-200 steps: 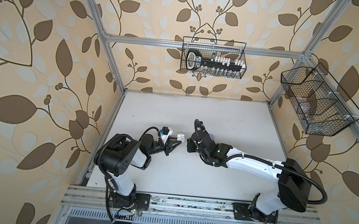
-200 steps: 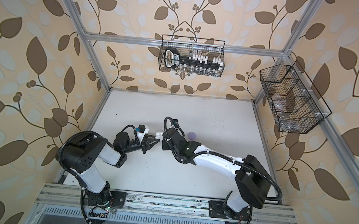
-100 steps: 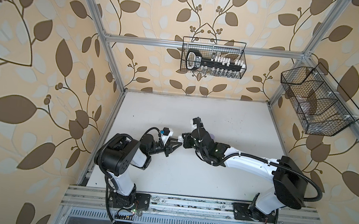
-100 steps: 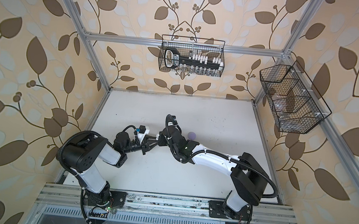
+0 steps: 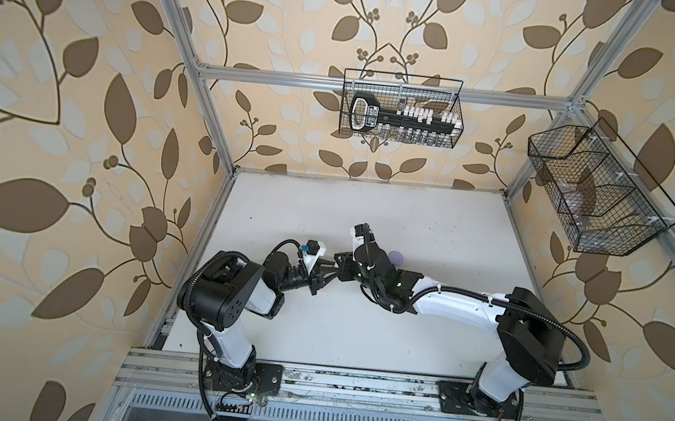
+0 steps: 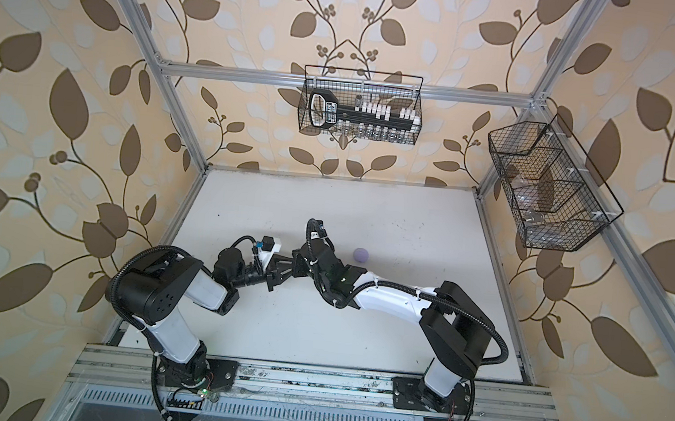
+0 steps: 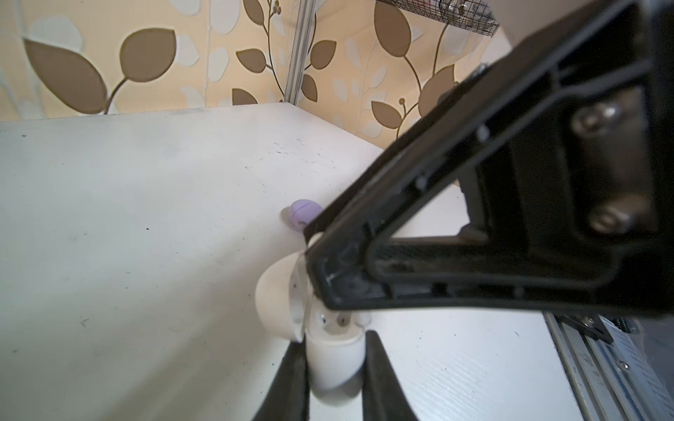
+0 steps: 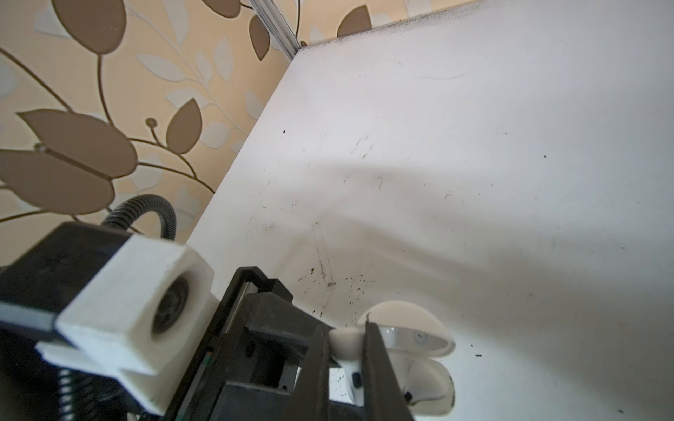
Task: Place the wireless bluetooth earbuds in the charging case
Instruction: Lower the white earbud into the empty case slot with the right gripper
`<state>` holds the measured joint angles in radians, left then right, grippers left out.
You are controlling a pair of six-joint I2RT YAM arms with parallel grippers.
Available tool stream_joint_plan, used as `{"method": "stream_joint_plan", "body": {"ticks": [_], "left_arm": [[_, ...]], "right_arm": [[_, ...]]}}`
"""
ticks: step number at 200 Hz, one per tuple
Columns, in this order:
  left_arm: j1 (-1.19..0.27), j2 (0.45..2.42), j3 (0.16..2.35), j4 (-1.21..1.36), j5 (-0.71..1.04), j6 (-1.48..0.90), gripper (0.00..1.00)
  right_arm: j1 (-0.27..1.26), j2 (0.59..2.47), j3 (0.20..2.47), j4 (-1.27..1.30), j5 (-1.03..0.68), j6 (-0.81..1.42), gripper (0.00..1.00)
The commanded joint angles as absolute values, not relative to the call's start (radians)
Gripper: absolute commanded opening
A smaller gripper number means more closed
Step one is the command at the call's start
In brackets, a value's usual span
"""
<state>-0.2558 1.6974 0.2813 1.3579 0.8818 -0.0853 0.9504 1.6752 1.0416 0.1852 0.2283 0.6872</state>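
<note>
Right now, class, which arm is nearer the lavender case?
Right. The right arm, its fingers pinching a white earbud, passes just beside the lavender case; the left gripper, holding the white case, sits farther off.

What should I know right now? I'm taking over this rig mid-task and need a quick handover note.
Left gripper: shut on the white case, lid open.
Right gripper: shut on a white earbud, at the case's opening, not yet seated.
Lavender case: closed, on the table by the right arm; contents unseen.
Done: case open, one earbud picked up.
Left: seat this earbud. No other earbuds are in view.
</note>
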Motion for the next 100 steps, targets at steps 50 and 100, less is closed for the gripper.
{"method": "stream_joint_plan", "body": {"ticks": [50, 100], "left_arm": [[-0.262, 1.698, 0.301, 1.421, 0.903, -0.091, 0.18], [-0.262, 1.697, 0.301, 1.421, 0.904, -0.091, 0.18]], "right_arm": [[0.936, 1.686, 1.022, 0.219, 0.226, 0.692, 0.09], [0.926, 1.684, 1.007, 0.224, 0.222, 0.695, 0.09]]}}
